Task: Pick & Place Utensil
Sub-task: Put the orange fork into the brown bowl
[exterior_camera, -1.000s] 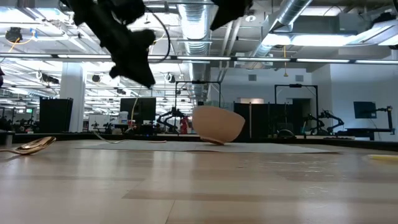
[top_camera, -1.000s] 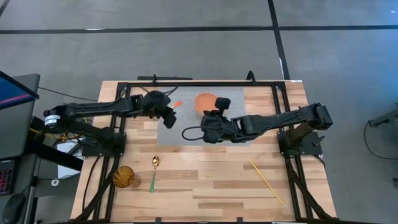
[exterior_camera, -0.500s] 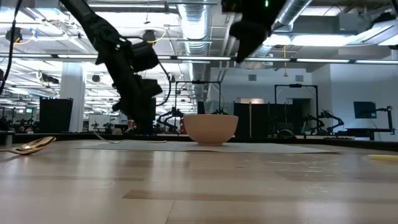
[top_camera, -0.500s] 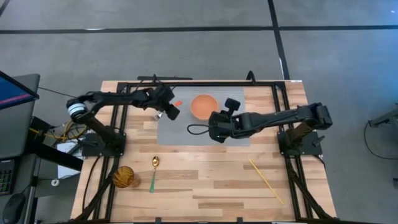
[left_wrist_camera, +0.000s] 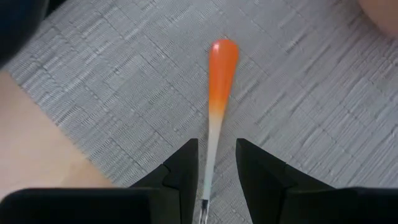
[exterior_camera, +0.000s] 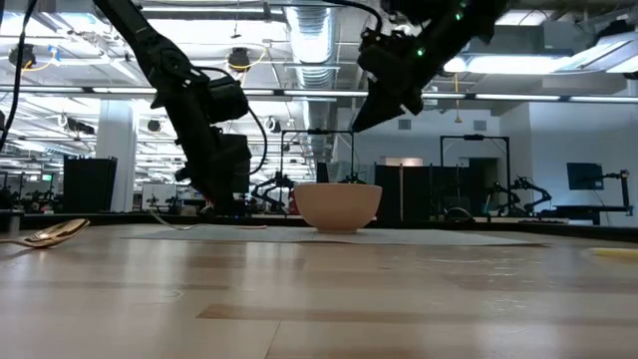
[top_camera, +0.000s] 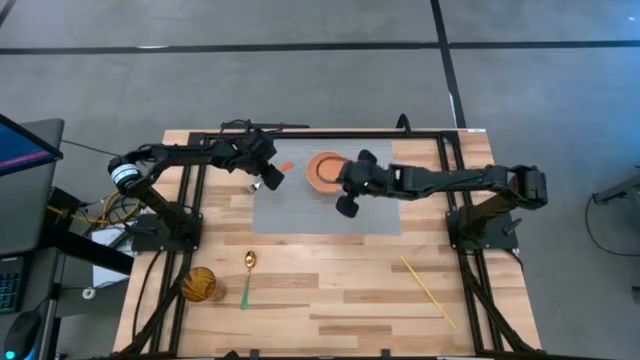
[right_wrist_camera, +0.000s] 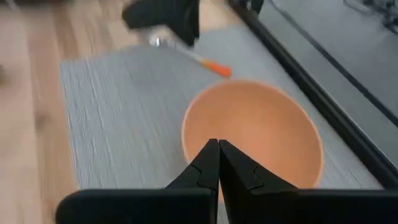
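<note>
Even, bright light from the ceiling strips overhead, with soft, short shadows on the pale wooden surface (top_camera: 330, 280). From table height, the near planks blur and the lamps glare white. The right wrist view smears with motion around the orange round bowl (right_wrist_camera: 252, 137); the grey woven mat (left_wrist_camera: 124, 81) shows crisp only in the left wrist view.

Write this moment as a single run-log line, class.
left gripper: open, straddling orange-handled utensil on grey mat | right gripper: shut, above bowl
</note>
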